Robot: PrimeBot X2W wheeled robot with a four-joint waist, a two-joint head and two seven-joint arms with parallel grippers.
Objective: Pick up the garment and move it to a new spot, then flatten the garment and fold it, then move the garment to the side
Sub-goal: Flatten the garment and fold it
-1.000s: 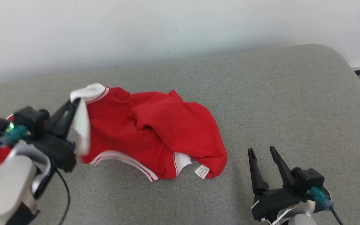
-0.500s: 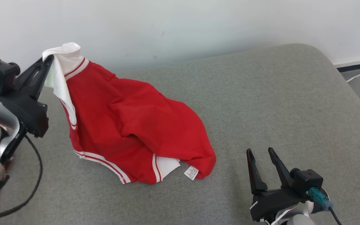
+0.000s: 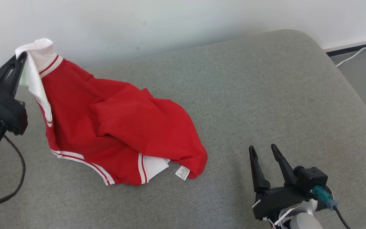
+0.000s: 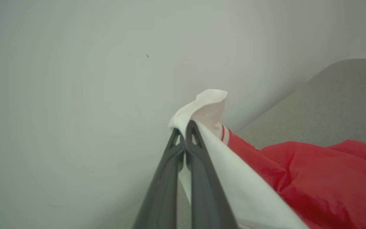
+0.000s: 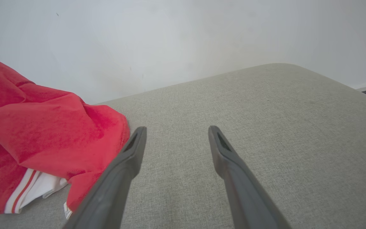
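Note:
The garment [image 3: 119,127] is red with white trim and red-and-white stripes. Its lower part rests on the grey cushion [image 3: 265,95]; one white-edged corner is lifted at the upper left. My left gripper [image 3: 24,57] is shut on that white corner, and the left wrist view shows the closed fingers [image 4: 195,149] pinching the white cloth of the garment [image 4: 313,178]. My right gripper [image 3: 262,151] stands open at the lower right, apart from the cloth. In the right wrist view the garment [image 5: 40,127] lies left of the open gripper [image 5: 176,133].
A pale wall [image 3: 170,22] runs behind the cushion. The cushion's rounded right edge drops to a grey floor with a white cable [image 3: 357,52]. A white care label [image 3: 182,172] lies at the garment's near hem. A black cable [image 3: 14,178] hangs from my left arm.
My left gripper has raised the garment's white corner a little higher at the upper left, pulling the cloth up. The head camera has shifted too. The right gripper stays open.

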